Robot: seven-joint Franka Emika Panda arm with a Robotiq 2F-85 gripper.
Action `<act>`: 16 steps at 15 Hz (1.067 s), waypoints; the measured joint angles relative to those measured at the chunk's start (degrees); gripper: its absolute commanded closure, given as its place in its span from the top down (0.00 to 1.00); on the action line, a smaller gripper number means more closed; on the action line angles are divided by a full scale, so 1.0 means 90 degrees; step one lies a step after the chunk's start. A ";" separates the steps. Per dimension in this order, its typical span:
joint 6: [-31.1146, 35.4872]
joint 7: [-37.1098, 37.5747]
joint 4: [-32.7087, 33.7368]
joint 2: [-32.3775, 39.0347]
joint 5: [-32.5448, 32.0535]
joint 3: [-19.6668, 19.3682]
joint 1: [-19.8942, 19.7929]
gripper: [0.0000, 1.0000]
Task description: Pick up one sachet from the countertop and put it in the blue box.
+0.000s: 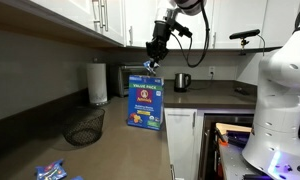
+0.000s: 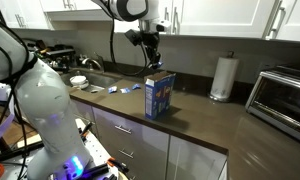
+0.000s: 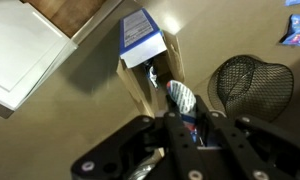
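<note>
My gripper [image 1: 150, 66] is shut on a sachet [image 3: 182, 98], a shiny blue and white packet with red marks, held between the fingers. It hangs just above the open top of the blue box [image 1: 145, 103], the upright carton with "Value Pack" lettering. In the wrist view the box [image 3: 142, 35] opens right below the sachet tip. In an exterior view the gripper [image 2: 151, 62] hovers over the box [image 2: 159, 94]. More sachets [image 1: 50, 171] lie on the dark countertop [image 1: 110, 150] near the front; they also show in the wrist view [image 3: 294, 38].
A black wire mesh basket [image 1: 85, 128] stands beside the box and shows in the wrist view [image 3: 252, 85]. A paper towel roll [image 1: 98, 83], a toaster oven [image 2: 282, 95], an electric kettle [image 1: 182, 82] and a sink [image 2: 90, 78] are along the counter. White cabinets hang above.
</note>
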 measured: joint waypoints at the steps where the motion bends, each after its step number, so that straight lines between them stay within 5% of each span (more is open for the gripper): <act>1: 0.0000 0.0082 0.0015 0.0071 -0.0009 0.0027 -0.0002 0.07; 8: 0.0000 0.0390 0.0257 0.0612 -0.0128 0.0097 -0.0049 0.07; 9: -0.0003 0.0390 0.0303 0.0683 -0.0128 0.0095 -0.0068 0.44; 11: -0.0026 0.0390 0.0395 0.0823 -0.0128 0.0090 -0.0078 0.50; 16: -0.0327 0.0390 0.0837 0.1121 -0.0130 0.0183 -0.0047 0.81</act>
